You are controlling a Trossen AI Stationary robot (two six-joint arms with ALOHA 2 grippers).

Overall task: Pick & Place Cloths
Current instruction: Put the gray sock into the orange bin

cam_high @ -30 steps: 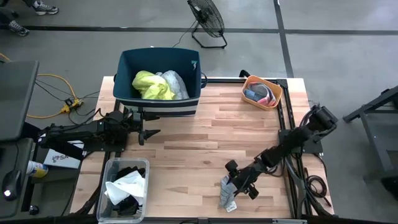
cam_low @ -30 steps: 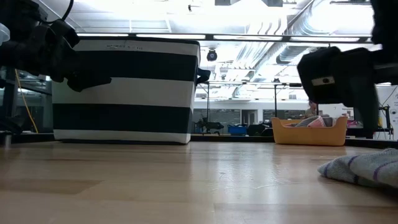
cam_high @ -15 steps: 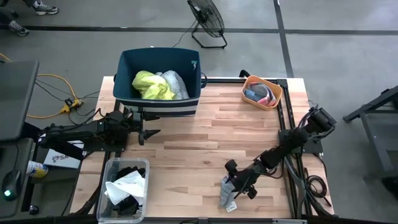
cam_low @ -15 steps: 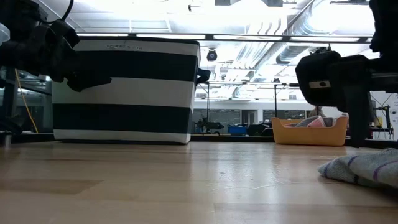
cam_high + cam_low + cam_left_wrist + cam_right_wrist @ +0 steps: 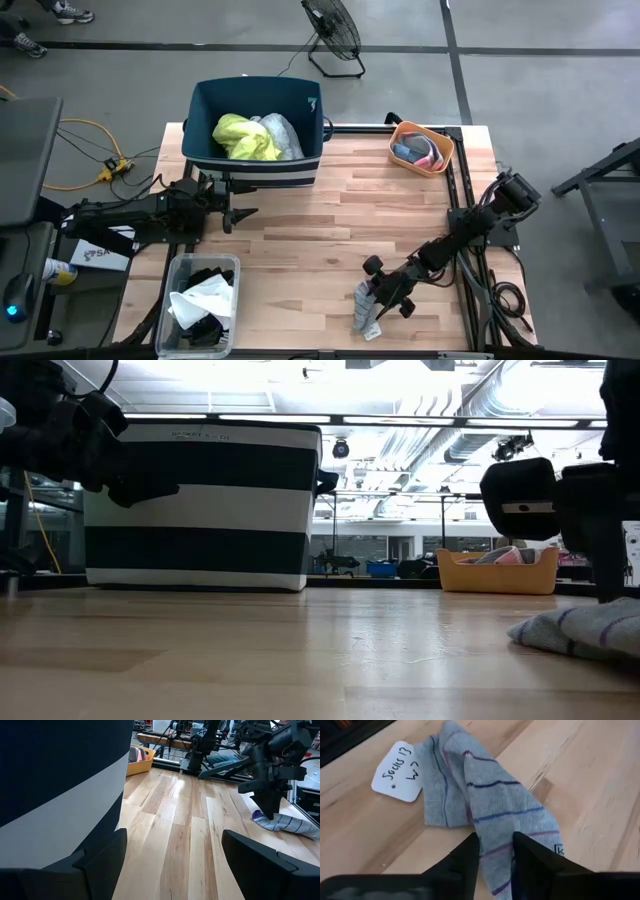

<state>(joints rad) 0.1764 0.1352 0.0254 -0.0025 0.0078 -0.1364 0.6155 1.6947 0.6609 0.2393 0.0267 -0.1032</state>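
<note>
So the right end effector [image 5: 378,297] sits right on top of the sock [image 5: 365,308], near the counter [image 5: 330,230]'s front edge, with the sock's paper tag [image 5: 400,764] just past it. The bin [image 5: 258,130] is far off across the counter, right beside the left end effector [image 5: 238,215]. The small tray [image 5: 421,147] is at the back corner, well apart from both. A clear box [image 5: 201,300] sits beside the left arm.

Bright ceiling lights [image 5: 300,385] glare strongly in the low view. The tabletop [image 5: 250,650] reflects them softly. Near wood is blurred; shadows stay weak everywhere.
</note>
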